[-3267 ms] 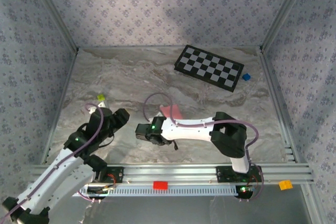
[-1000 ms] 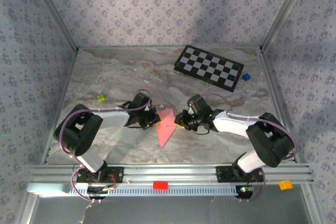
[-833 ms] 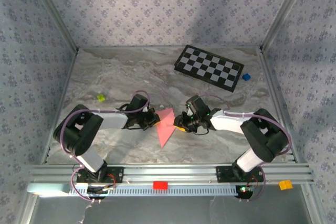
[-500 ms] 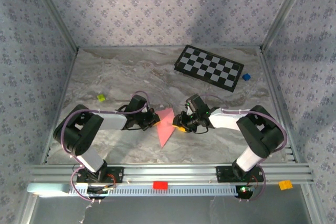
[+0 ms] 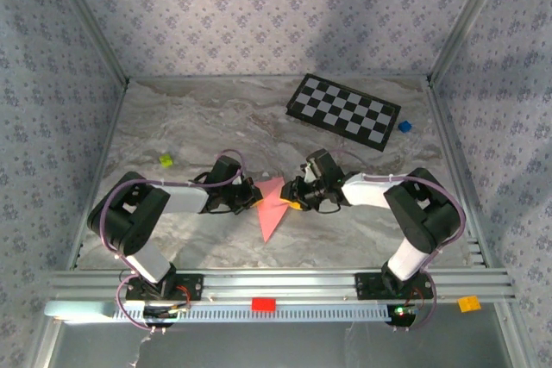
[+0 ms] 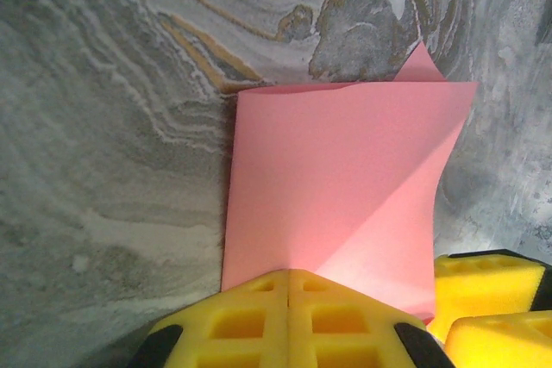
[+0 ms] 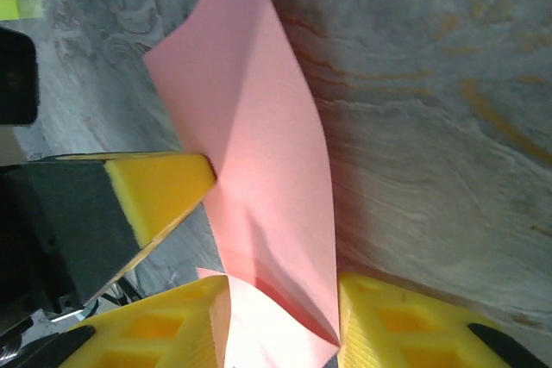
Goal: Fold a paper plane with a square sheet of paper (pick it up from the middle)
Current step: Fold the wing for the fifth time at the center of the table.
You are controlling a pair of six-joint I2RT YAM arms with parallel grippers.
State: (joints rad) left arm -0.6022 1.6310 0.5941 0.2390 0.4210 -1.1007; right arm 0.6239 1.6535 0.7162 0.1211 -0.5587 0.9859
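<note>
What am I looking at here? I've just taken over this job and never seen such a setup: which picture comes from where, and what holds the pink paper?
It is two robot arms bolted at the near edge of a marbled table. The wide picture looks down from above and behind them; the other two come from a camera on each wrist, each showing its own yellow finger pads at the bottom. The pink paper, already folded to a point, sits between the arms. The left hand is shut on one edge of it. The right hand stands open with the other side between its pads. Elsewhere lie a checkerboard, a blue block and a green block.
</note>
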